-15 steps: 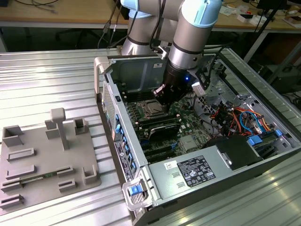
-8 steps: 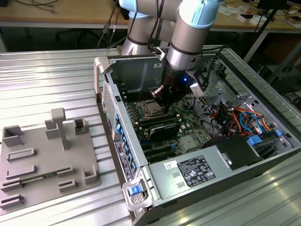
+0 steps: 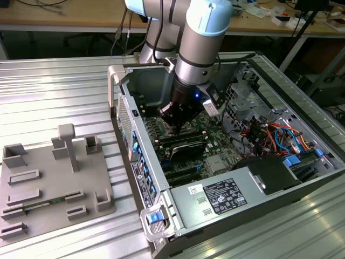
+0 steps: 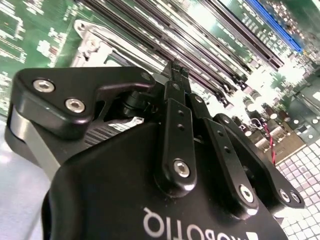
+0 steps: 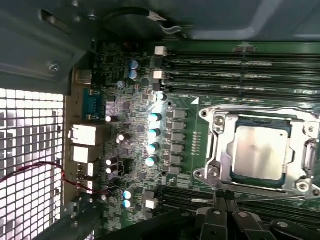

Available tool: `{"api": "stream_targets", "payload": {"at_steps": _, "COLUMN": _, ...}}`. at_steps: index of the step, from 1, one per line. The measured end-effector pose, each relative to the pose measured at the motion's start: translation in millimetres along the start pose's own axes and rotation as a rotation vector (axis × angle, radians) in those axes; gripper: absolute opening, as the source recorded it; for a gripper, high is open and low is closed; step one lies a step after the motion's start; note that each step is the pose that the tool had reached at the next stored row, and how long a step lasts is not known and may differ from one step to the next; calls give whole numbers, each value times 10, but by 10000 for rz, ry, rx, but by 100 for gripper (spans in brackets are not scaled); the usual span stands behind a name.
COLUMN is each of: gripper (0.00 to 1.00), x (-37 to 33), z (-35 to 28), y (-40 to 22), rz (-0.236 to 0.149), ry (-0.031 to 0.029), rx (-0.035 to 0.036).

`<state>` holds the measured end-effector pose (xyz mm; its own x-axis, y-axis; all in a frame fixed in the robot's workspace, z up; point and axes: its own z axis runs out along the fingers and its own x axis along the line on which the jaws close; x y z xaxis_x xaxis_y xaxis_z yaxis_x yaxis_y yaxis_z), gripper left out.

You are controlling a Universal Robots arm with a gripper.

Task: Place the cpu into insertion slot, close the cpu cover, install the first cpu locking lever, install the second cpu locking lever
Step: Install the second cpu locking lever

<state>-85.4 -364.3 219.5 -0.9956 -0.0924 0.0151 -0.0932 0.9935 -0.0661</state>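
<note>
Gripper (image 4: 175, 67) is seen closed in the second wrist view: the two black fingers (image 4: 179, 132) are pressed together to a narrow tip with nothing visible between them. In the first wrist view the same tip (image 5: 224, 196) is seen just beside the near edge of the insertion slot (image 5: 212, 172); whether it touches the frame cannot be told.

The cpu (image 5: 260, 152) is seated in the slot, dull silver top facing up. The cpu cover (image 5: 220, 122) is seen lying down around the chip, with the chip showing through its window. The far side of the socket is cut off by the picture edge. Locking levers cannot be made out with certainty.

Black memory slots (image 5: 240, 75) run alongside the socket on the green board (image 5: 135, 145).

In the exterior view the gripper (image 3: 178, 127) is lowered inside the open computer case (image 3: 215, 202); the socket is hidden behind the arm (image 3: 202, 40). A grey parts tray (image 3: 54, 183) sits on the table (image 3: 48, 91), towards the exterior view's left, well apart from the case.
</note>
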Motion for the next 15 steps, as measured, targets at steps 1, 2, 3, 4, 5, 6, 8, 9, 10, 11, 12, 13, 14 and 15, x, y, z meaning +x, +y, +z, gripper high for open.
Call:
{"api": "stream_targets", "payload": {"at_steps": 1, "gripper": 11, "x": 20, "z": 3, "y": 2, "rz": 1, "ry": 1, "rx": 0}}
{"api": "stream_targets", "payload": {"at_steps": 2, "gripper": 11, "x": 49, "z": 8, "y": 5, "rz": 0, "ry": -1, "rx": -1}}
{"api": "stream_targets", "payload": {"at_steps": 3, "gripper": 11, "x": 66, "z": 11, "y": 7, "rz": 0, "ry": 0, "rx": 0}}
{"api": "stream_targets", "payload": {"at_steps": 4, "gripper": 11, "x": 75, "z": 13, "y": 8, "rz": 0, "ry": -1, "rx": -1}}
{"api": "stream_targets", "payload": {"at_steps": 5, "gripper": 11, "x": 76, "z": 14, "y": 8, "rz": 1, "ry": 1, "rx": 1}}
{"api": "stream_targets", "payload": {"at_steps": 6, "gripper": 11, "x": 76, "z": 15, "y": 7, "rz": 3, "ry": 3, "rx": 2}}
{"api": "stream_targets", "payload": {"at_steps": 8, "gripper": 11, "x": 78, "z": 18, "y": 8, "rz": 9, "ry": 2, "rx": 1}}
{"api": "stream_targets", "payload": {"at_steps": 9, "gripper": 11, "x": 79, "z": 19, "y": 8, "rz": 10, "ry": 1, "rx": 0}}
{"api": "stream_targets", "payload": {"at_steps": 10, "gripper": 11, "x": 81, "z": 20, "y": 9, "rz": 9, "ry": 1, "rx": 0}}
{"api": "stream_targets", "payload": {"at_steps": 11, "gripper": 11, "x": 86, "z": 22, "y": 17, "rz": 10, "ry": -1, "rx": -2}}
{"api": "stream_targets", "payload": {"at_steps": 12, "gripper": 11, "x": 89, "z": 23, "y": 22, "rz": 10, "ry": 0, "rx": -2}}
{"api": "stream_targets", "payload": {"at_steps": 13, "gripper": 11, "x": 92, "z": 23, "y": 27, "rz": 10, "ry": 0, "rx": 0}}
{"api": "stream_targets", "payload": {"at_steps": 14, "gripper": 11, "x": 95, "z": 23, "y": 31, "rz": 10, "ry": 0, "rx": -1}}
{"api": "stream_targets", "payload": {"at_steps": 15, "gripper": 11, "x": 97, "z": 24, "y": 35, "rz": 10, "ry": 1, "rx": -1}}
